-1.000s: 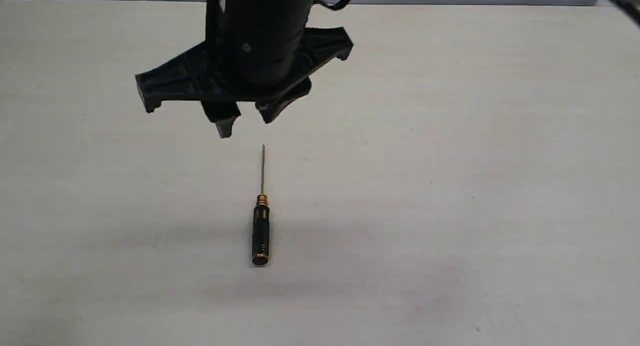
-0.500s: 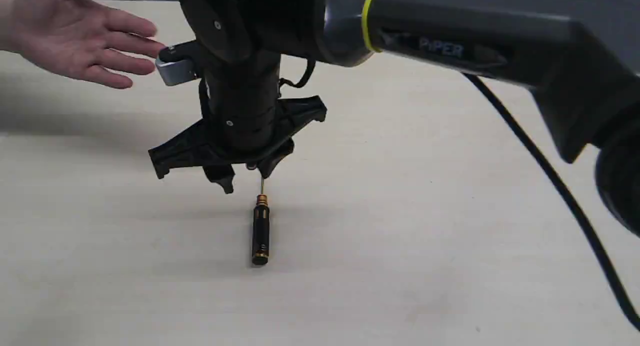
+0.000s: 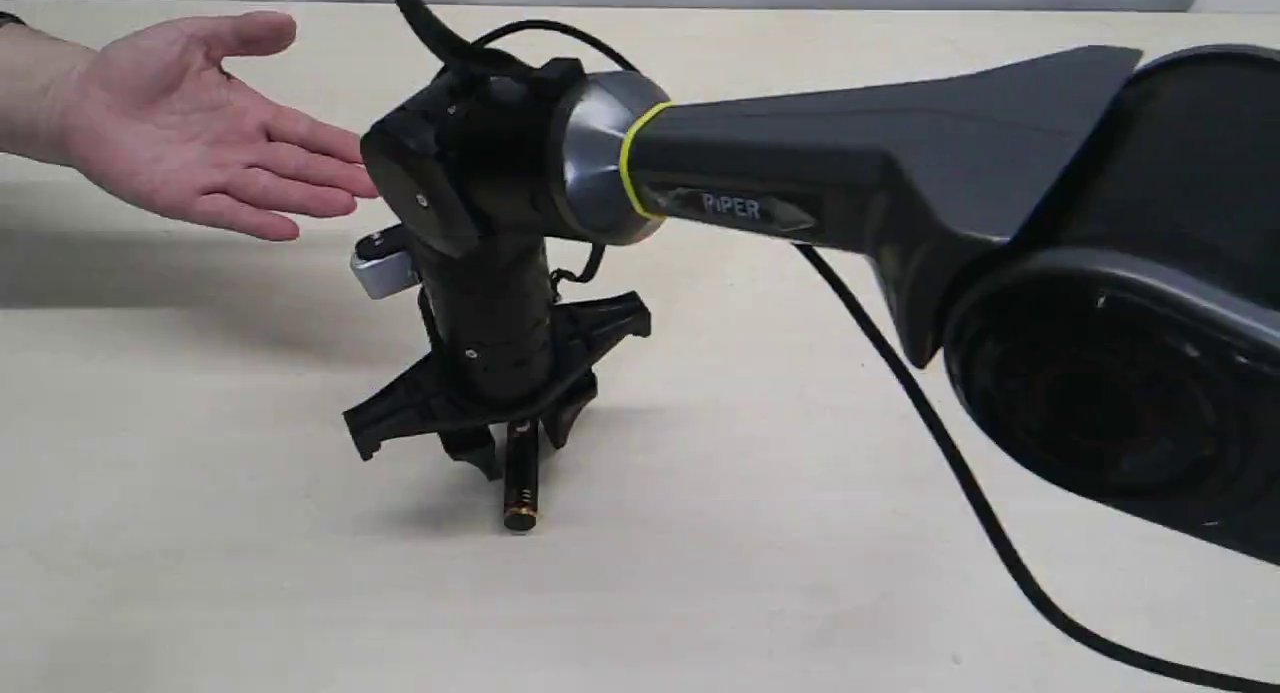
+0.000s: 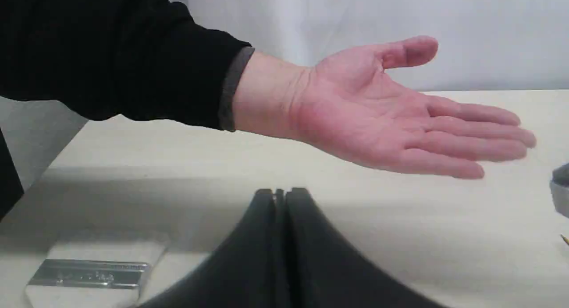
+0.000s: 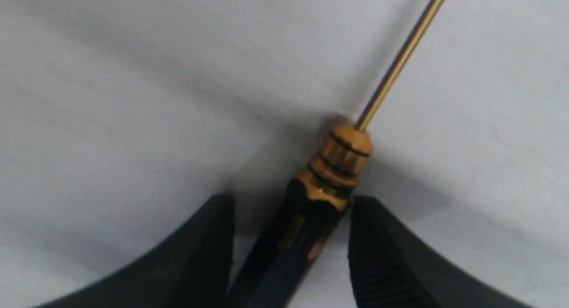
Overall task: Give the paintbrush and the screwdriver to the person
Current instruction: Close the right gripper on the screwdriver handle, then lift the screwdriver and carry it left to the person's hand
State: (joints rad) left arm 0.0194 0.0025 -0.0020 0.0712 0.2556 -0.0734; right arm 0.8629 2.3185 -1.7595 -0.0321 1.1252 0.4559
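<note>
Black-handled slim precision screwdriver with gold collar and thin metal shaft point(image 3: 520, 485) lies flat on your pale cream tabletop point(image 3: 800, 593), near the middle, gold end ring toward the near edge. Your right gripper point(image 3: 520, 451) points straight down over it, black fingers spread to either side of the handle just behind the collar. The right wrist view shows bare table between one finger and the handle; you cannot tell whether the other finger touches. Nothing is clamped. Your left gripper point(image 4: 280, 197) has its fingers pressed together on nothing. A wide flat paintbrush with silver ferrule and whitish bristles point(image 4: 89, 272) lies flat on the table just beside it, handle out of view. The person's bare open hand point(image 3: 190, 123), palm up, hovers at far left, near the right arm's wrist but apart from it.
</note>
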